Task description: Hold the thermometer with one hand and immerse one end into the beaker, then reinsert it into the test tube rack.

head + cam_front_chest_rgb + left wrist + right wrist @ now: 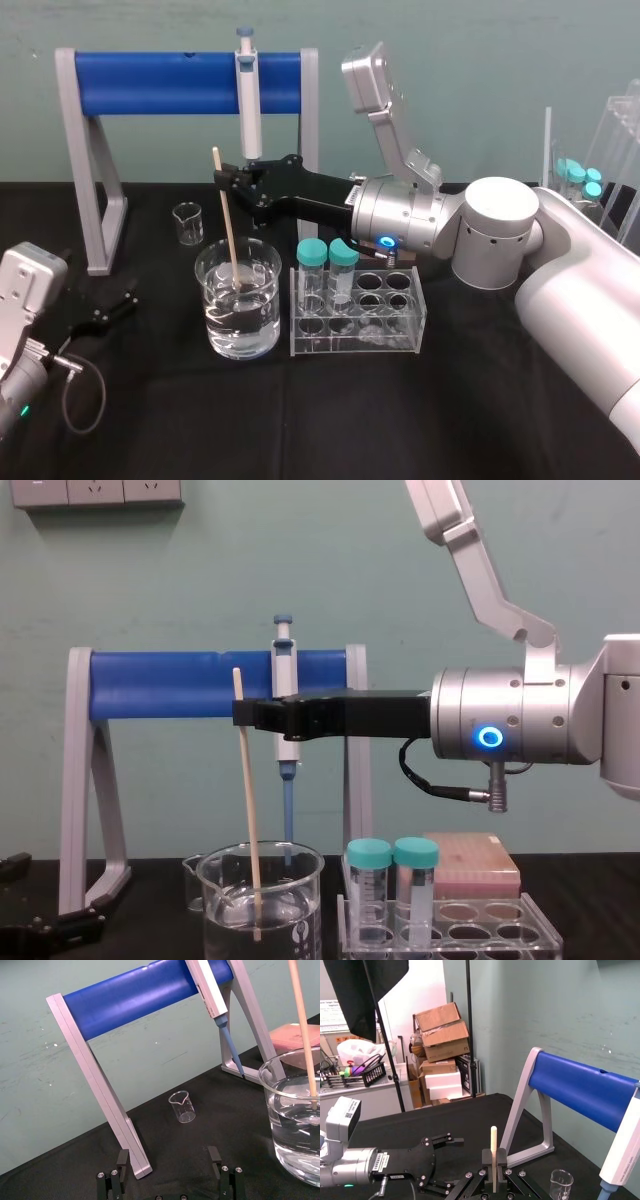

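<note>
Step in hand: immersion. My right gripper [222,180] is closed on the thermometer [229,225] near its top, with the rod slightly tilted and its lower end under the water [240,330] in the beaker [266,300].

Next, as I judge it: lift clear of the rim, cross to the test tube rack [400,340] just beside, and lower into a free hole (two teal-capped tubes [328,265] occupy the left end).

My left gripper [100,308] lies parked on the table [480,420], fingers apart, holding nothing.

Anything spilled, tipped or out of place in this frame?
Nothing stands out. The right hand grips the thermometer near its top, lower end in the beaker, leaning slightly. No spill; the rack and its two tubes stand upright. The left hand sits open at left.
</note>
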`<state>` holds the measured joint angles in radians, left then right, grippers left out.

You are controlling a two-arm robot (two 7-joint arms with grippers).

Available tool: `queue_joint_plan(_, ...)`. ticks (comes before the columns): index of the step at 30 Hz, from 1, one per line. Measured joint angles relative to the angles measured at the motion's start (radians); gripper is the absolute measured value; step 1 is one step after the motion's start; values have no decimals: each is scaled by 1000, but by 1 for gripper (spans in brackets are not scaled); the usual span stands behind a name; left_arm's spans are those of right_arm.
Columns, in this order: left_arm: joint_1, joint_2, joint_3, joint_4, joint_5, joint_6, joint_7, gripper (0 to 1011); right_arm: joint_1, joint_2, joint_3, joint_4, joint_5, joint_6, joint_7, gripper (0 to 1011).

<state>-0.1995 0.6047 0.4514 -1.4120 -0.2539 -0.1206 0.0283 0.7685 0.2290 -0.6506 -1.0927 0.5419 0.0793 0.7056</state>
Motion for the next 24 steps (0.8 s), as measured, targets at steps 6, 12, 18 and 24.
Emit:
queue_joint_plan(6, 0, 0, 0, 0, 0, 0, 0, 1004, -3, 12, 3, -23, 0, -2, -5, 55)
queue_joint_plan(12, 0, 0, 0, 0, 0, 0, 0, 1004, -3, 25, 13, -48, 5, 8, -11, 55)
queue_joint_plan(18, 0, 0, 0, 0, 0, 0, 0, 1004, -3, 50, 27, -106, 30, 38, -16, 55)
queue_joint_plan(24, 0, 0, 0, 0, 0, 0, 0, 1004, -1, 75, 52, -165, 66, 65, -33, 55)
